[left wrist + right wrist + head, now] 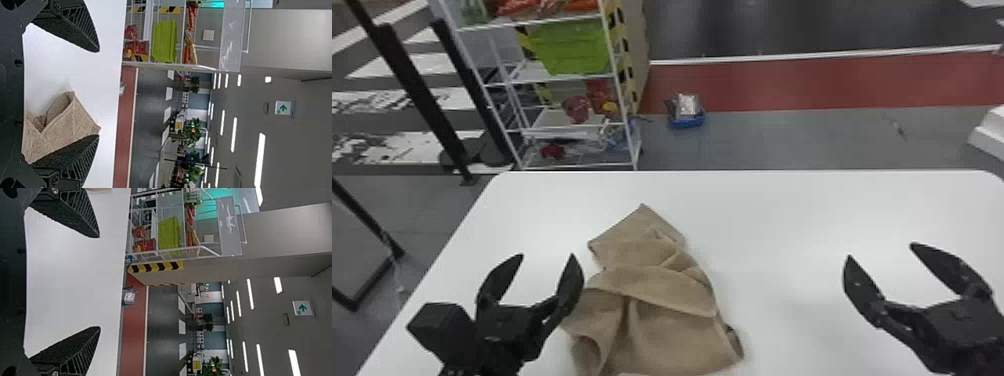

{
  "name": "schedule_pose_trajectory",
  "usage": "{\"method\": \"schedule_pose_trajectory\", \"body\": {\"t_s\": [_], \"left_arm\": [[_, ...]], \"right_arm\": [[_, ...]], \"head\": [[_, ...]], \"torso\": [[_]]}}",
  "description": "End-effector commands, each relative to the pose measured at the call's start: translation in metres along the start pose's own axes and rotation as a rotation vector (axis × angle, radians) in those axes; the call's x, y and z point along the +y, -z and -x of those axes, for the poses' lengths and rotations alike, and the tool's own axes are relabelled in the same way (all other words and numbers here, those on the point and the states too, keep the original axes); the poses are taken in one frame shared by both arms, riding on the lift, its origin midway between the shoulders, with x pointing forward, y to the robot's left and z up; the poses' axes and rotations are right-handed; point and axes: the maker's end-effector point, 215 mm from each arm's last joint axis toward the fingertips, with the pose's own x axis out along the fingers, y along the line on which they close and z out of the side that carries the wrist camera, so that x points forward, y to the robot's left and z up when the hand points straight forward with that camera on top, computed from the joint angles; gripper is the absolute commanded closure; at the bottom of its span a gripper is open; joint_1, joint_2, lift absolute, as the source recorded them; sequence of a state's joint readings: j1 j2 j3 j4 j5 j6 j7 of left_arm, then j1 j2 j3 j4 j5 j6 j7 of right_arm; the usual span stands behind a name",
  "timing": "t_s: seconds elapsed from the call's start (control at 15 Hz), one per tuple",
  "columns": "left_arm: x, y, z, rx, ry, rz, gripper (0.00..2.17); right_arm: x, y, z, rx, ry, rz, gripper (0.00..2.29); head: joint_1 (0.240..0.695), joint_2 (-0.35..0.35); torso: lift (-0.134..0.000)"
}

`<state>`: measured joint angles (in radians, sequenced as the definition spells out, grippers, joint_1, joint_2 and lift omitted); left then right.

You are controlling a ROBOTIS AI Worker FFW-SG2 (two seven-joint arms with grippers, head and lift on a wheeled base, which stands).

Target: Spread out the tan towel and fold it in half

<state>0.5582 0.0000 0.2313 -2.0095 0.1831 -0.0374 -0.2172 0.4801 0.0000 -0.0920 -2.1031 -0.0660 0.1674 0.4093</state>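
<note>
1. Your towel (652, 300) lay bunched on the table (832, 210), toward 8 o'clock from its middle, one corner (642, 212) pointing to 12
2. Your left gripper (547, 254) hung at the towel's 9 o'clock, fingers apart, nothing between them
3. Your right gripper (881, 250) hung well off at its 3 o'clock, fingers apart, empty
4. The cloth looked light, soft and limp, hardly fragile or slippery; your likely best hold was that corner, pinched clear of the stacked folds, before spreading
</note>
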Motion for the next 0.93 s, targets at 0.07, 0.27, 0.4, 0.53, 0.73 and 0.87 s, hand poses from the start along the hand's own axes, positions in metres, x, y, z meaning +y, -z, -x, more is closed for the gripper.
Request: {"method": "schedule_pose_trajectory", "body": {"t_s": [0.07, 0.27, 0.4, 0.53, 0.73, 0.87], "left_arm": [[0.000, 0.001, 0.000, 0.000, 0.002, 0.006, 0.11], [0.000, 0.002, 0.001, 0.003, 0.003, 0.007, 0.11], [0.000, 0.001, 0.000, 0.002, 0.003, 0.007, 0.11], [0.000, 0.002, 0.001, 0.002, 0.003, 0.010, 0.11], [-0.002, 0.003, 0.004, 0.006, 0.009, 0.021, 0.11], [-0.025, -0.002, 0.007, 0.001, 0.115, 0.017, 0.11]], "right_arm": [[0.000, 0.000, 0.000, 0.000, 0.000, -0.001, 0.04], [0.000, 0.000, 0.000, 0.000, 0.000, -0.001, 0.04], [0.000, 0.000, 0.000, 0.000, 0.000, -0.001, 0.04], [0.000, 0.000, 0.000, 0.000, 0.000, -0.001, 0.04], [-0.001, 0.000, 0.001, -0.004, -0.009, -0.021, 0.03], [-0.005, -0.002, 0.002, -0.006, -0.005, -0.012, 0.03]], "head": [[0.695, 0.159], [0.695, 0.159], [0.695, 0.159], [0.695, 0.159], [0.695, 0.159], [0.695, 0.152]], "torso": [[-0.124], [-0.124], [-0.124], [-0.124], [-0.124], [-0.124]]}}
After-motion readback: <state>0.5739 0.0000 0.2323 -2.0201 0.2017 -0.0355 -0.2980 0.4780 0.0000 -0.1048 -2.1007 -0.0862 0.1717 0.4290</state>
